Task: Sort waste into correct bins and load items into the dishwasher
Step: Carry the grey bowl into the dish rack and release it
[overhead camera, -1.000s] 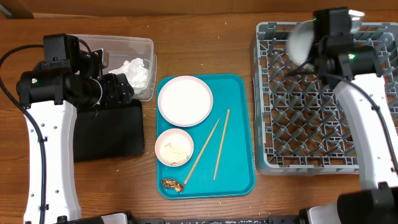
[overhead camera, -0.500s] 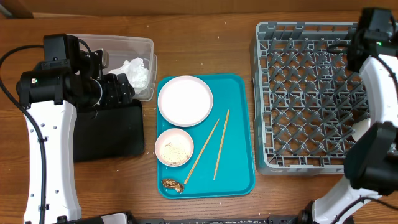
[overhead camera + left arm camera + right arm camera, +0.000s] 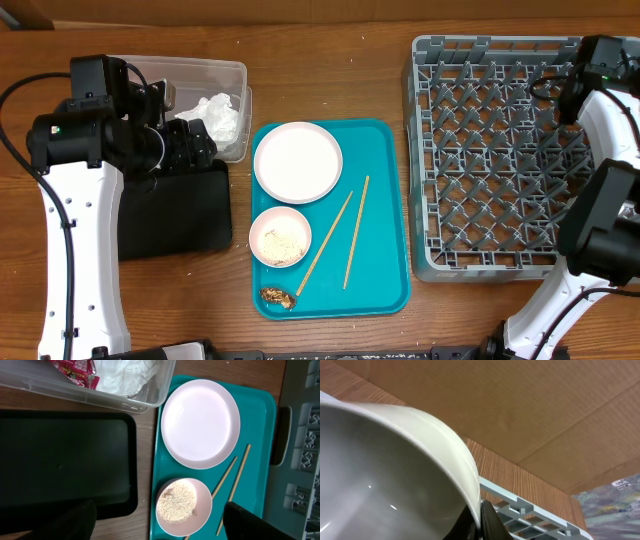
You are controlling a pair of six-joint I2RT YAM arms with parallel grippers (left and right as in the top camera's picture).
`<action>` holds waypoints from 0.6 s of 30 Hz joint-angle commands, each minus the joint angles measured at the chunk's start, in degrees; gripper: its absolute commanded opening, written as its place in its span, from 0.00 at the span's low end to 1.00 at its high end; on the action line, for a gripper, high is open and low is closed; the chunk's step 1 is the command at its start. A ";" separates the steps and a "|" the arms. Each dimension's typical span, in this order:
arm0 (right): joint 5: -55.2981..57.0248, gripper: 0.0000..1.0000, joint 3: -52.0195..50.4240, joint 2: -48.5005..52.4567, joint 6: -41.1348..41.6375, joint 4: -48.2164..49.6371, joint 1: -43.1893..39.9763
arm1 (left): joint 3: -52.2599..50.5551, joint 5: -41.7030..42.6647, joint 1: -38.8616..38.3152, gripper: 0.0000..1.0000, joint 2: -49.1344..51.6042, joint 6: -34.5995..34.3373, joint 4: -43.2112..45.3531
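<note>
My left gripper [image 3: 190,146] hangs open and empty over the black tray [image 3: 175,215]; in the left wrist view its gripper [image 3: 165,525] spans the small white bowl [image 3: 183,506] of rice. The clear tub [image 3: 215,72] holds the tissue [image 3: 215,112] and red wrapper [image 3: 75,369]. The white plate [image 3: 297,160], rice bowl [image 3: 280,236], chopsticks [image 3: 345,235] and brown scrap [image 3: 277,296] lie on the teal tray. My right gripper [image 3: 481,522] is shut on the rim of the pale grey-blue bowl [image 3: 385,470], at the grey rack's [image 3: 490,160] far right edge. The cup is out of view.
The teal tray [image 3: 385,270] sits between the black tray and the rack. The right arm [image 3: 610,120] runs along the rack's right side, partly out of the overhead view. Brown cardboard [image 3: 520,405] stands behind the table.
My right arm has swung from the rack's back left corner to its far right edge with the bowl, which has left the overhead view. The left arm has not moved.
</note>
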 commanded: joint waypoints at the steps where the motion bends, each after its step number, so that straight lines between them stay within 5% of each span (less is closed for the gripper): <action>1: -6.32 0.04 0.02 0.63 -0.15 -0.24 1.84 | 0.50 -0.07 0.04 0.82 0.20 -0.44 0.02; 6: -9.16 0.06 0.02 0.61 -0.17 -4.66 4.70 | 0.50 0.17 0.04 0.82 0.20 -0.44 0.02; 11: -12.37 0.44 0.07 0.55 0.98 -10.23 6.99 | 0.50 0.15 0.04 0.82 0.20 -0.42 0.02; 18: -16.35 0.46 0.15 -3.56 0.92 -14.93 7.54 | 0.50 0.13 0.04 0.82 0.20 -0.42 0.00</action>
